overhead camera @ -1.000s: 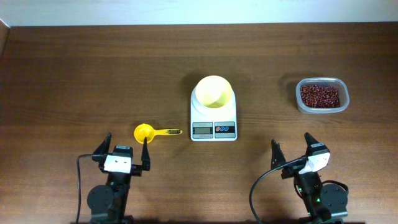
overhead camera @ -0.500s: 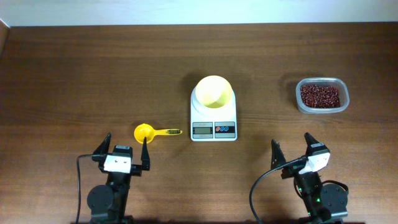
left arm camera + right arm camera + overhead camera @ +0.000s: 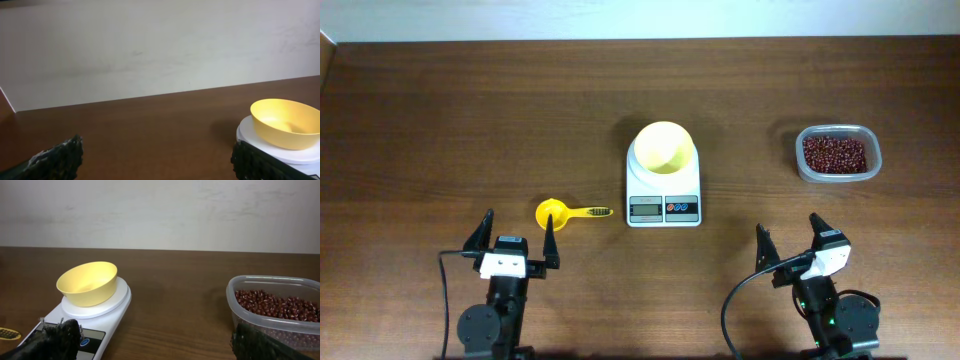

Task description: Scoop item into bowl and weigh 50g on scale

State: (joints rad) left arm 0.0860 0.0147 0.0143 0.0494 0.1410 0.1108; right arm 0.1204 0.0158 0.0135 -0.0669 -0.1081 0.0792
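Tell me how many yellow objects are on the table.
2. The bowl sits on the scale; the scoop lies on the table, left of the scale. Nothing seems hidden.

Black, perhaps ribbed fingers (image 3: 60,157); white wrists (image 3: 506,265).

the scoop (image 3: 565,211) lies just ahead of the left gripper (image 3: 518,224), near its right finger, handle pointing at the scale (image 3: 663,190). the scale, with the bowl (image 3: 664,147) on it, blocks mid-table (image 3: 750,100). a broad lane of wood runs between scale and tub (image 3: 837,155), ahead of the right gripper (image 3: 788,228).
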